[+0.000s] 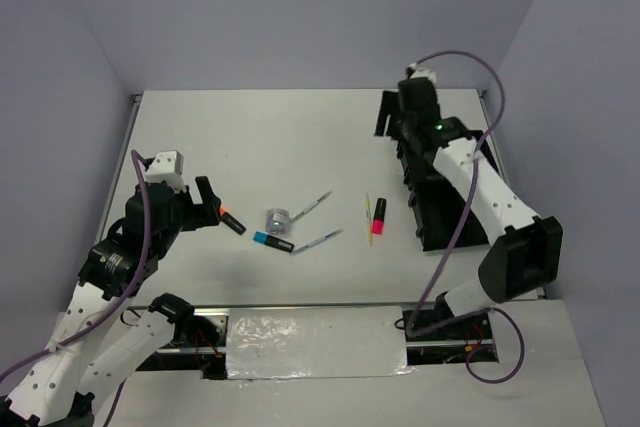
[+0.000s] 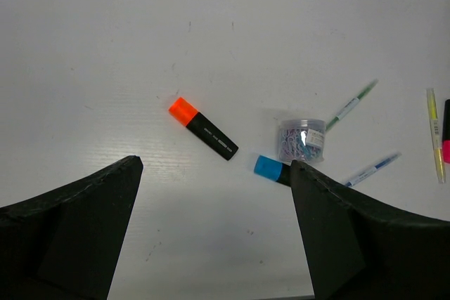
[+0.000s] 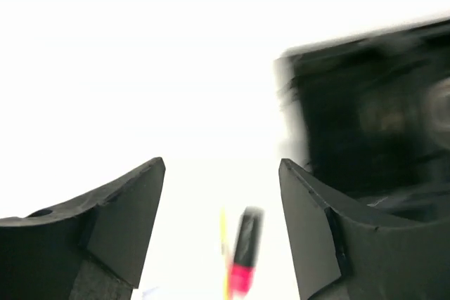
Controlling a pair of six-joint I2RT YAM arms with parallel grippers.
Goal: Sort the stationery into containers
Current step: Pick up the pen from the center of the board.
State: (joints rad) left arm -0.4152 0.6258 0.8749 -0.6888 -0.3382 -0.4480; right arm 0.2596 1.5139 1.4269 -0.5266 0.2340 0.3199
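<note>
1. Stationery (image 1: 278,218), seven loose pieces, lies on the white worktop (image 1: 300,137) between the two arms. None of these pieces is in the organiser tray (image 1: 432,225).
2. Orange-capped highlighter (image 1: 233,222): the leftmost piece, lying flat with its cap towards the left gripper (image 1: 212,205).
3. Clear tub of paper clips (image 2: 302,140): upright near the middle of the scatter. The blue-capped highlighter (image 1: 272,240) lies just beside it on the near side. In the left wrist view, one black finger hides the highlighter's dark end.
4. Two slim pens lie aslant to the right of the tub. The green-tipped pen (image 1: 312,205) is farther back and the blue-tipped pen (image 1: 318,240) is nearer. They lie apart from each other.
5. Thin yellow stick (image 1: 369,217) and pink-capped highlighter (image 1: 379,216): side by side and roughly parallel, the rightmost pieces, near the tray's left wall. The pink cap points towards the near edge.
6. Organiser tray: black and divided into compartments, set lengthwise along the right side of the worktop. What it holds cannot be told.
7. Left gripper: raised near the orange-capped highlighter. The jaws stand wide apart with nothing between them, and they touch no piece.
8. Right gripper (image 3: 221,163): reached out to the far end of the tray, near its left edge. Its wrist view is blurred, yet the jaws show clearly apart with nothing between them. The tray is at the right of that view, and the pink-capped highlighter and yellow stick are low in it.
</note>
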